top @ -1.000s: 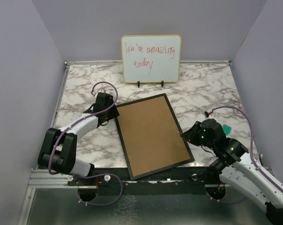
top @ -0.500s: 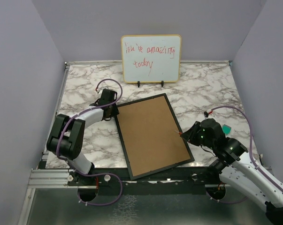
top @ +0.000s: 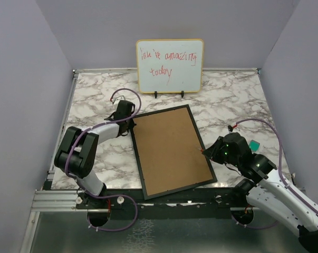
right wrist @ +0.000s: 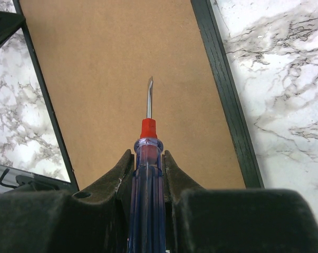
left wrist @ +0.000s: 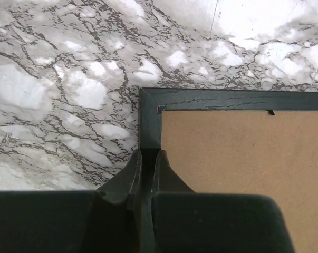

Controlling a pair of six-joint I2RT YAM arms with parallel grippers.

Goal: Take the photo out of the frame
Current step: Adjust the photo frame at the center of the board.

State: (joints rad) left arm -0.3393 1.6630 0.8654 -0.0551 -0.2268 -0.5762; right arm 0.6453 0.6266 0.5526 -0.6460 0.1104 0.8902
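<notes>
The frame [top: 138, 158] lies face down on the marble table, its brown back panel [top: 169, 153] up. The photo is hidden under that panel. My left gripper [top: 128, 122] is at the frame's far left corner. In the left wrist view that gripper [left wrist: 147, 154] is shut on the black left rail [left wrist: 150, 121] just below the corner. My right gripper [top: 210, 153] hovers at the frame's right edge, shut on a screwdriver [right wrist: 148, 158] with a blue handle and red collar. Its metal tip [right wrist: 150, 87] points over the back panel [right wrist: 106, 79].
A whiteboard [top: 170, 65] with red handwriting stands on small feet at the back, just beyond the frame. A small teal object [top: 253, 144] lies by the right arm. Grey walls close in the left, right and back sides. A metal rail [top: 53, 200] runs along the near edge.
My left gripper moved up to the frame's far left corner and shut on the rail. The frame shifted slightly. The right arm with the screwdriver stayed still.
</notes>
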